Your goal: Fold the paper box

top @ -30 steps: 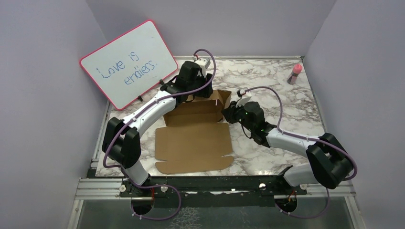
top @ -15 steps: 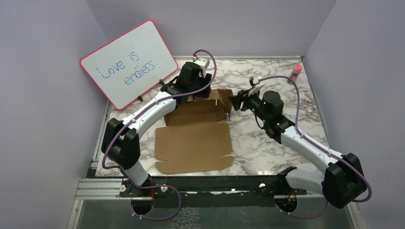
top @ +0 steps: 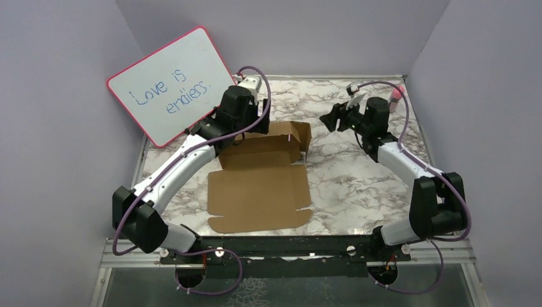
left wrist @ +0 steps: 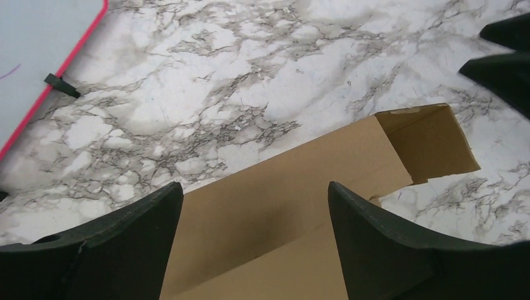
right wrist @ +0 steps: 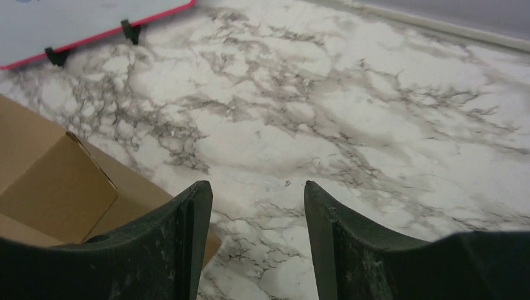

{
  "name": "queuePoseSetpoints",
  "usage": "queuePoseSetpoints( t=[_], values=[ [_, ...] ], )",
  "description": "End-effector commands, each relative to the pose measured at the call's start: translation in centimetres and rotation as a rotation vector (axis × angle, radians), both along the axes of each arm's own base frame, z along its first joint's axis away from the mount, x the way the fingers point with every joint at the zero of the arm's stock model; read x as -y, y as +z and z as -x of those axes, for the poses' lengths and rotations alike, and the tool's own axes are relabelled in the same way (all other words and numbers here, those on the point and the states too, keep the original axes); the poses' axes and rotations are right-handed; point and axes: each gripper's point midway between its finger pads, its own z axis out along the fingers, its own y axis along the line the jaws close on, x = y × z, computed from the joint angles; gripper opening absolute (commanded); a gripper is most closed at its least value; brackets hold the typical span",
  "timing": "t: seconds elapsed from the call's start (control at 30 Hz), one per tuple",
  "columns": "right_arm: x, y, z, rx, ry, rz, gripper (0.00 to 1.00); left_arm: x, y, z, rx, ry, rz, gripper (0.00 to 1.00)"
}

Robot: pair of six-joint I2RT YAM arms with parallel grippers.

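On the white marbled counter (top: 358, 185), to the near right of the pink-framed whiteboard (top: 169, 83) that stands at the far left, you find the plain brown corrugated cardboard box (top: 259, 188). Most of it lies flat as an open sheet. The long strip on the side nearer to the whiteboard is folded up. At the end of this strip that is farther from the whiteboard, a small side flap (left wrist: 431, 140) stands up too, tilted.

The left jaws hang above this raised strip, just beside the lower right corner of the whiteboard. They are spread apart, and in the gap you see only cardboard and marble below.

The right jaws are well apart from the whiteboard, beyond the box, raised over bare marble. They are released too and carry nothing. One corner of the box shows at the left of the right wrist view.

A small pink bottle (top: 397, 94) stands at the far edge of the counter, far to the right of the whiteboard, partly hidden behind the right arm (top: 399, 160).
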Motion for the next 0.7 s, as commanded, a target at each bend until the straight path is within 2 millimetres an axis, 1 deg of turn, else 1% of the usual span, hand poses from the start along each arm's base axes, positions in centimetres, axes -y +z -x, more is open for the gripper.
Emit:
queuePoseSetpoints(
  t=[0.0,0.07,0.17,0.23,0.33,0.4,0.53,0.67],
  values=[
    [-3.6,-2.7,1.8,-0.028,0.287,0.026,0.61,-2.8,-0.1,1.5,-0.023,0.078,-0.026,0.89],
    [-4.5,-4.5,2.1,-0.051,0.371,0.030,0.62,-3.3,-0.8,1.5,-0.038,0.092,-0.052,0.91],
    [-5.7,-6.0,3.2,-0.096,0.490,0.009,0.61,-3.4,-2.3,1.4,-0.080,0.085,-0.089,0.92],
    [-6.4,-6.4,4.3,-0.114,0.567,-0.019,0.60,-3.2,-3.6,1.3,-0.116,0.078,-0.103,0.92],
    [-7.1,-6.6,5.9,-0.120,0.658,-0.053,0.60,-2.8,-5.4,1.1,-0.162,0.073,-0.118,0.92],
    [-7.5,-6.8,6.6,-0.118,0.695,-0.064,0.60,-2.4,-6.2,1.1,-0.183,0.057,-0.117,0.91],
    [-8.2,-6.7,7.1,-0.090,0.740,-0.063,0.60,-1.8,-6.8,1.2,-0.208,0.030,-0.110,0.89],
    [-9.3,-6.6,7.6,-0.057,0.768,-0.051,0.60,-1.6,-6.7,1.3,-0.209,0.020,-0.103,0.89]
  ],
)
